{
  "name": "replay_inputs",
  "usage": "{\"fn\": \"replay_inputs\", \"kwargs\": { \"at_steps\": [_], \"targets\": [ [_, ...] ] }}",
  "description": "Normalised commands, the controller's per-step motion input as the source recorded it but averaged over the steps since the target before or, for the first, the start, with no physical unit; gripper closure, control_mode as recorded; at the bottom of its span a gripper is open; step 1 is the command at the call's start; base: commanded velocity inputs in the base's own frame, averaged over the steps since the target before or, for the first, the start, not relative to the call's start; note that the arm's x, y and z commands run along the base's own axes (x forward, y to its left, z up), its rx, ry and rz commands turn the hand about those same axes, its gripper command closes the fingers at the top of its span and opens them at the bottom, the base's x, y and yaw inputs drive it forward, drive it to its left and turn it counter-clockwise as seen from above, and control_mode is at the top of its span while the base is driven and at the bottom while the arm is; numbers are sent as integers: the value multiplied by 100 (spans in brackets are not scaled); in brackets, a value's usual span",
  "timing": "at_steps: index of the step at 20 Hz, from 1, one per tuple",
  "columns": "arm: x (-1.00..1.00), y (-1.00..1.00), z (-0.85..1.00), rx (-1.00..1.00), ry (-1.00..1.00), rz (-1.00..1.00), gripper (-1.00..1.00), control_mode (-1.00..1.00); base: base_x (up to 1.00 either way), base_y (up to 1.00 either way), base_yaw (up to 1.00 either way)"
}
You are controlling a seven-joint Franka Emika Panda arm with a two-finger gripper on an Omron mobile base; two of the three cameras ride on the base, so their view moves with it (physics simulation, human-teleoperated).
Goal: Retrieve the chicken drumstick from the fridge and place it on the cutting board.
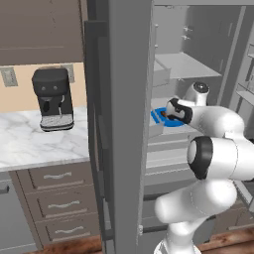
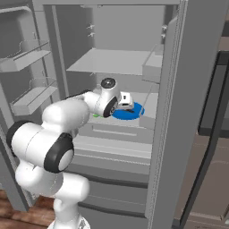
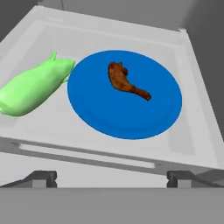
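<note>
Brown wooden cabinets and a marbled white desk [image 1: 34, 144] carrying a black coffee machine [image 1: 52, 98] fill the left of the left base view; the tall grey fridge [image 1: 130, 124] stands open beside them. Past its door edge the white arm reaches onto a pale inner shelf, where the rim of a round blue plate [image 1: 158, 118] shows beside the wrist.

From the right base view, the arm's hand sits just over the near side of that blue plate [image 2: 132, 114] on the middle shelf, with a sliver of something green [image 2: 95, 115] behind the elbow.

Looking along the hand, the tool [image 3: 111, 177] has its two dark tips spread wide, holding nothing, low at the shelf's front lip. Straight ahead lies the small reddish-brown chicken drumstick [image 3: 124, 81], resting on the plate a little beyond its middle, clear of the tips. Its long axis runs diagonally, thick end up-left, thin bone end down-right. A pale green elongated vegetable [image 3: 33, 89] lies just left of the plate. By my reading, the reach is forward with a slight roll toward the plate's near rim.
</note>
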Motion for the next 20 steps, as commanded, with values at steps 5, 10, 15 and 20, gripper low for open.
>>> {"fn": "replay_inputs", "kwargs": {
  "at_steps": [5,10,15,20],
  "targets": [
    [45,-10,-2,0,0,3,-100,-100,0,0,0],
    [39,-7,-7,0,0,1,-100,-100,0,0,0],
    [38,-5,-25,0,0,1,-100,-100,0,0,0],
    [35,-5,-24,0,0,1,-100,-100,0,0,0]
  ]
}}
